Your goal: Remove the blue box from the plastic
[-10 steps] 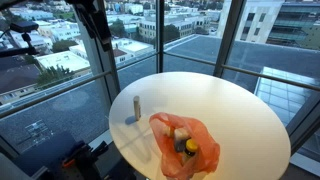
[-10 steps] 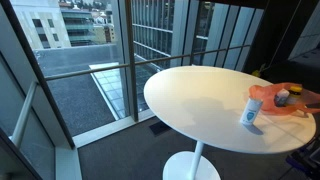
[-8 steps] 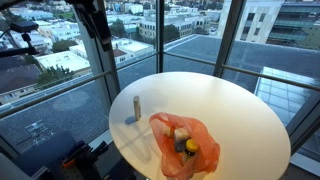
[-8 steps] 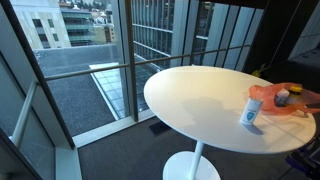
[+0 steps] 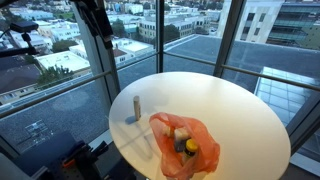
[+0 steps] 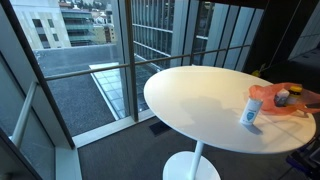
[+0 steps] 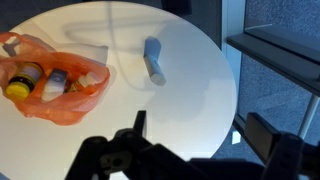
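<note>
High above the round white bench (image 7: 190, 60), the jaws hung apart, presumably readied for the orange plastic bag (image 7: 40, 105), which lay slumped open, exposing its contents.

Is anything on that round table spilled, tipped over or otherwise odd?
Nothing stands out. The orange plastic bag lies crumpled on the white table with a few small containers inside. A small bottle stands upright beside the bag, apart from it. No spill shows.
</note>
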Controlling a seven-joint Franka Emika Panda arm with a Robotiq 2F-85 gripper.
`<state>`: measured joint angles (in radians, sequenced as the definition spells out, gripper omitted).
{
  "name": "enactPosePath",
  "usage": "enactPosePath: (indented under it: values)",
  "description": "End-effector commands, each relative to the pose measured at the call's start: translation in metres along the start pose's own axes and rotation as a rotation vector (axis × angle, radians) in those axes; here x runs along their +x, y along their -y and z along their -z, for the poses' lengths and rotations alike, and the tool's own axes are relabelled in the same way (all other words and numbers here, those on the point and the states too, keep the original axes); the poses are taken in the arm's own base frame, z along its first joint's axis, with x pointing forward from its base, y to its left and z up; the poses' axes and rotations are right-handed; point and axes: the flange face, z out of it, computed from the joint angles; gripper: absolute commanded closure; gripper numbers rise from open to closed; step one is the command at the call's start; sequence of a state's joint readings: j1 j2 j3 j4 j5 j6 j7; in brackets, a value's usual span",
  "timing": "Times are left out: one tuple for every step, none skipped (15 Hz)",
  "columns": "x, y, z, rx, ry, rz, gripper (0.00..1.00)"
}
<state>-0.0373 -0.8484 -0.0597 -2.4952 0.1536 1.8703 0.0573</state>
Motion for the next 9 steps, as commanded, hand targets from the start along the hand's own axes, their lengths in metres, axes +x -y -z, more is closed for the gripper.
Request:
enactPosePath:
  values:
    - [0.022,0.002,0.006,-0.035,-0.007,-0.030,0.00]
    - [0.027,-0.001,0.004,-0.042,-0.003,-0.041,0.00]
    - [0.032,-0.004,0.002,-0.049,0.001,-0.055,0.00]
    - [0.038,-0.009,-0.001,-0.053,0.007,-0.068,0.00]
    - [0.043,-0.015,-0.004,-0.057,0.015,-0.085,0.00]
    - [0.048,-0.020,-0.007,-0.062,0.016,-0.100,0.00]
    - [0.053,-0.026,-0.010,-0.065,0.018,-0.115,0.00]
    - [0.058,-0.034,-0.016,-0.069,0.028,-0.132,0.00]
    - [0.063,-0.043,-0.022,-0.074,0.037,-0.152,0.00]
